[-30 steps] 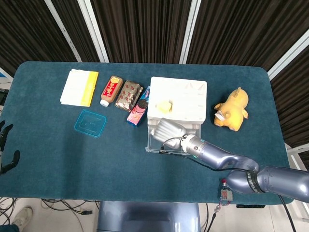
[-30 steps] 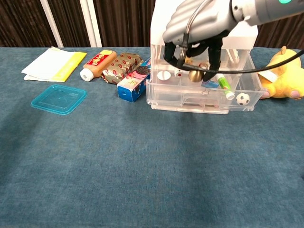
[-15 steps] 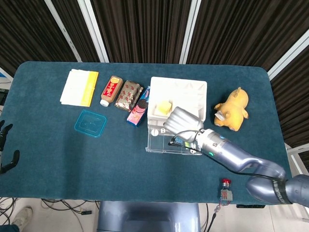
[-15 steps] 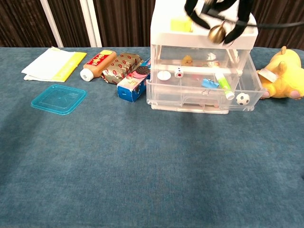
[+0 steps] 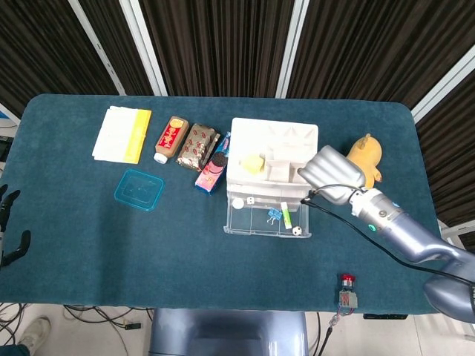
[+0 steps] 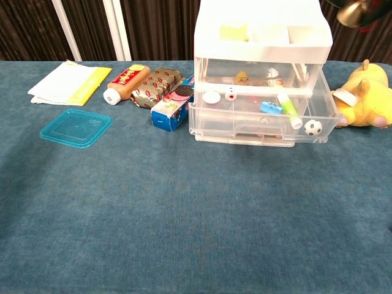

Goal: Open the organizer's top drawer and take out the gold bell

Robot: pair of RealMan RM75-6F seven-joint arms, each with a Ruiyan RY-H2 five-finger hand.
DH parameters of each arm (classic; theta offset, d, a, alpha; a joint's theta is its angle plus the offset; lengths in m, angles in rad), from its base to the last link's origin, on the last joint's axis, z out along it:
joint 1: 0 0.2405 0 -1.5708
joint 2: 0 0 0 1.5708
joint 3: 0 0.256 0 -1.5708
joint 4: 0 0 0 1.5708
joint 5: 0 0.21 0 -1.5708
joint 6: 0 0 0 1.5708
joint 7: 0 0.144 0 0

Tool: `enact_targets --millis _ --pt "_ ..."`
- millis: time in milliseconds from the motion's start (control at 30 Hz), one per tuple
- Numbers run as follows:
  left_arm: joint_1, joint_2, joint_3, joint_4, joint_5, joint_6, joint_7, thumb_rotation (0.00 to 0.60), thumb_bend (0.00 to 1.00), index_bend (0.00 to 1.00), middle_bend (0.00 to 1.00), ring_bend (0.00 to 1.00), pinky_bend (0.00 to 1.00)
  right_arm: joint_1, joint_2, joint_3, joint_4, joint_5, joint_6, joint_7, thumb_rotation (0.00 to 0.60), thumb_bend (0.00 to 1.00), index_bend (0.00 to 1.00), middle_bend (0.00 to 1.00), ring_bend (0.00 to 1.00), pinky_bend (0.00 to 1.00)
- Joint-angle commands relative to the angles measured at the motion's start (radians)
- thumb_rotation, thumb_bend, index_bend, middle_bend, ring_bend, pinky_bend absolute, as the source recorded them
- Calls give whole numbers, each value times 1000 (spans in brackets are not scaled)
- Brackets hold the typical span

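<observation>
Now that the gold bell [image 6: 351,12] is out of the organizer's top drawer [image 6: 263,125], which hangs open, the job looks basically done. A second ago it sat among the drawer's bits; now the right hand [image 5: 335,171] grips it, lifted up and to the right, above the yellow plush toy [image 6: 365,98].
</observation>
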Motion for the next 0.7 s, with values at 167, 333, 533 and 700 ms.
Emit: enact_targets --millis 167,333,533,700 --pt "1 0 -1 -1 -3 1 0 600 422 73 5 0 0 -61 -8 -35 56 -19 -15 32 600 252 672 972 1000 1000" --pt "0 0 -1 -1 -3 0 1 600 422 73 5 0 0 -104 -34 -59 100 -37 -14 50 600 254 674 972 1000 1000" --pt "0 -1 -1 -2 -2 1 3 600 422 73 5 0 0 -141 -86 -87 149 -61 -31 64 600 254 677 972 1000 1000" --pt "0 0 -1 -2 -3 0 3 600 422 73 5 0 0 -171 -152 -107 191 -73 -39 77 600 254 677 972 1000 1000"
